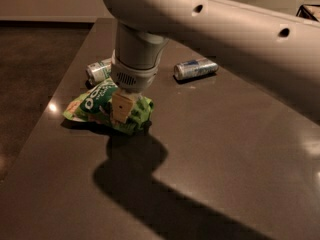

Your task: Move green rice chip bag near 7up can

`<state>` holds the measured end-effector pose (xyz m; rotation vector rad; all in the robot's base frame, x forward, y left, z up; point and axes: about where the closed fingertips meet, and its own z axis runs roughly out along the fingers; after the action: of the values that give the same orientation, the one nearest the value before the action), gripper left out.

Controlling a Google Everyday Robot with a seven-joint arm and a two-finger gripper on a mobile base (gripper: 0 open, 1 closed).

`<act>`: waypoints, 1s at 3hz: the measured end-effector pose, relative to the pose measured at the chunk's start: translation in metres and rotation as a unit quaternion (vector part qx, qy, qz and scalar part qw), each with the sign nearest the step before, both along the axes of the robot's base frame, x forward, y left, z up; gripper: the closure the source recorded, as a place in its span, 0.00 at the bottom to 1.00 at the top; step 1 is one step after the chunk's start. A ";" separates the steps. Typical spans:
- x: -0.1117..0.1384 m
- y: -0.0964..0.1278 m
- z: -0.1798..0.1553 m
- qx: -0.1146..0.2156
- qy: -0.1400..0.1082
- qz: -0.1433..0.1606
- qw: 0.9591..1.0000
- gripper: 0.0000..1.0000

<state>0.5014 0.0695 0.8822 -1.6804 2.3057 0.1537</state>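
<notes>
Dim light falls across a dark brown tabletop [225, 149] that fills most of the camera view, with a darker floor [30, 59] to the left and a pale wall [50, 1] along the top edge. From the upper right a thick, light grey arm [215, 29] sweeps across and turns down into a round wrist [137, 54] over the left part of the tabletop. Below the wrist, the end effector [122, 115] is sunk into the green rice chip bag [92, 104]. One tan finger [121, 106] lies flat against the front of the bag, and the crinkled foil is bunched up around it toward the wrist, and the end effector is opening to release the bag. The bag sits low at the tabletop near its left edge, with the white lettering on its dark green oval facing up and to the left. The 7up can [98, 70] lies on its side just behind the bag and to the left of the wrist, which partly covers it. Whether bag and can touch cannot be told. A silver can with blue markings [196, 68] also lies on its side, further right and well apart from the bag. A heavy shadow [135, 169] of the arm spreads from under the bag toward the lower right, and a few small glints of light show on the polished surface.
</notes>
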 end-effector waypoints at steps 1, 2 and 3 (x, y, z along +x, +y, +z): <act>0.000 0.001 -0.001 -0.001 0.000 0.001 1.000 0.37; -0.001 0.001 -0.001 -0.001 0.000 0.002 1.000 0.15; -0.001 0.002 -0.002 -0.001 0.000 0.003 1.000 0.00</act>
<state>0.5003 0.0716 0.8803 -1.6880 2.3035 0.1525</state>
